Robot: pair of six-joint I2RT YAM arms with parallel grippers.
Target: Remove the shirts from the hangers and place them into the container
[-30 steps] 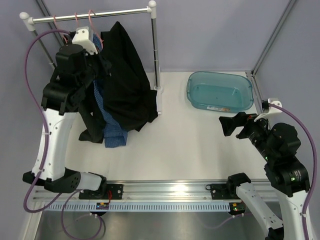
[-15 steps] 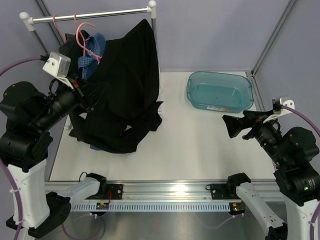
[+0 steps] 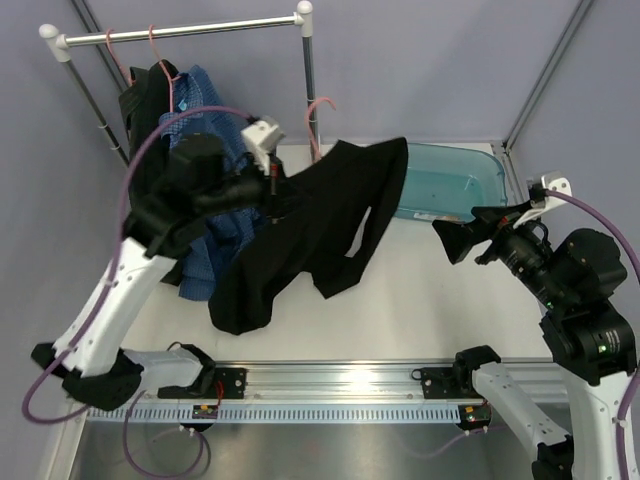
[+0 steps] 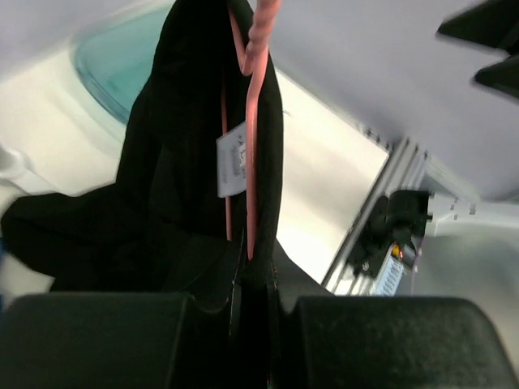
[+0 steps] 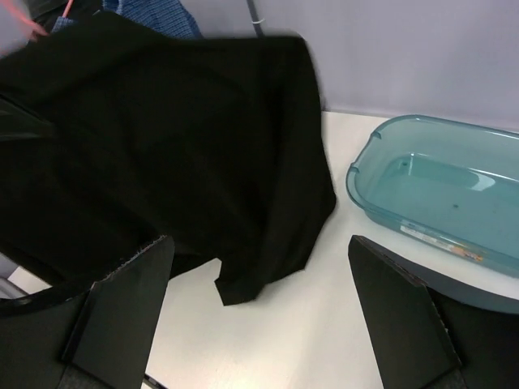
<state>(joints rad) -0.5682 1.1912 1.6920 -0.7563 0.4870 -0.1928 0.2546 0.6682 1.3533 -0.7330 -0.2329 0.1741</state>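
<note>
Now the left pincer, arm stretched over the bench, clamps the hanger bearing a black shirt, while the right pincer hangs wide open near the container.

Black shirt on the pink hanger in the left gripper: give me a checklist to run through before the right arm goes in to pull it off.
1. Left gripper shut on the thin pink wire hanger: ok.
2. Black long-sleeved shirt hanging on that hanger: ok.
3. Right gripper open with nothing in it: ok.
4. Hanger hook off the white-and-silver rail: ok. Whether it touches the right post: cannot tell.
5. Translucent teal plastic tub with room inside: ok, though the shirt overlaps its left end in the top view.
6. Shirt's lower hem off the table: cannot tell.
</note>
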